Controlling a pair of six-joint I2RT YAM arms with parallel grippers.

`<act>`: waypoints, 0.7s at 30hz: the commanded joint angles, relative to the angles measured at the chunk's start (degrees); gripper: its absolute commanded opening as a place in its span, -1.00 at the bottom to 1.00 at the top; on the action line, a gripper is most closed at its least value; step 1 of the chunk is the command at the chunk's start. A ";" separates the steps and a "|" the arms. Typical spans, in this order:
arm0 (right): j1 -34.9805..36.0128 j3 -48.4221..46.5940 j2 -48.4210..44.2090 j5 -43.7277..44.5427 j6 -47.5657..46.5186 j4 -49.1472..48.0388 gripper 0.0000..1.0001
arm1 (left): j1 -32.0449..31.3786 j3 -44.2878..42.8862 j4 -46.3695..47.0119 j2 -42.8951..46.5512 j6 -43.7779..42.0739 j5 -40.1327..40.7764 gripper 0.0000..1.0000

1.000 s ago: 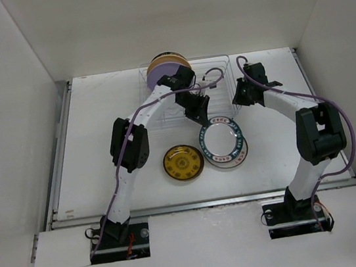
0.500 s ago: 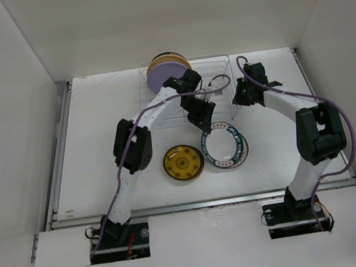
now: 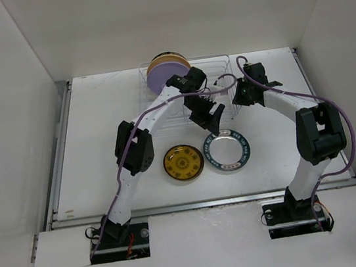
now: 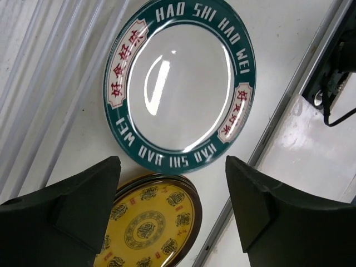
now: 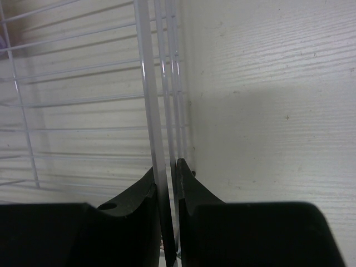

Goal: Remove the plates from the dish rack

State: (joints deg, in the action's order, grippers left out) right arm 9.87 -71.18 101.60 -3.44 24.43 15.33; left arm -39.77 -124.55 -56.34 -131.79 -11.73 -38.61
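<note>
Teal-rimmed plate [image 3: 227, 150]: flat on the table [image 3: 98, 131], face up, near the front of the dish rack [image 3: 188, 85] but clear of it; the rim carries white lettering and red-and-white panels
Teal-rimmed plate vs left pincer [image 3: 212, 121]: the plate lies below and just on the near side of the fingertips, not touching them; in the left wrist view it [image 4: 181, 83] fills the space ahead of the two dark fingers [image 4: 83, 211]
Left pincer [image 4: 172, 161]: spread wide, nothing between the fingers
Dark-gold plate [image 3: 183, 162]: flat on the table just left of the teal-rimmed one, their rims close together; in the wrist view it [image 4: 147, 222] sits low between the fingers
Left arm: rises from its base at the near left, elbow over the table's left half, forearm stretched toward the far right along the rack's front, wrist turned down over the plates
Lavender plate [image 3: 163, 76]: on edge in the left end of the rack, with an orange-tan plate [image 3: 167, 58] right behind it
Right pincer [image 3: 236, 97]: at the rack's right end wall; the right wrist view shows it [image 5: 167, 178] closed narrow on an upright rack wire [image 5: 149, 83]
Right arm: elbow high over the right side, forearm angled toward the far left down to the rack
</note>
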 commanded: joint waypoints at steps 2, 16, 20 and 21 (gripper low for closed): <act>0.15 -1.95 -2.46 -1.92 2.73 -2.76 -0.65 | 1.18 -1.48 0.17 3.28 -2.42 5.47 0.49; 0.15 -2.48 -2.46 -0.86 2.21 -2.24 -0.65 | 13.65 2.55 13.16 19.63 1.45 17.40 0.17; 0.15 -3.00 -1.23 -0.34 1.59 -1.63 -0.65 | 15.42 3.17 23.26 18.41 -7.76 31.64 0.07; 0.15 -3.00 -0.71 -0.34 1.59 -1.62 -0.65 | 15.95 4.65 24.94 17.89 -13.96 32.45 0.07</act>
State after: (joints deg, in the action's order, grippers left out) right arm 9.87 -71.20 101.62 -3.40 24.18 15.46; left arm -23.44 -123.17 -39.94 -113.27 -14.28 -15.77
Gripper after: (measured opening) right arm 0.182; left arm 0.540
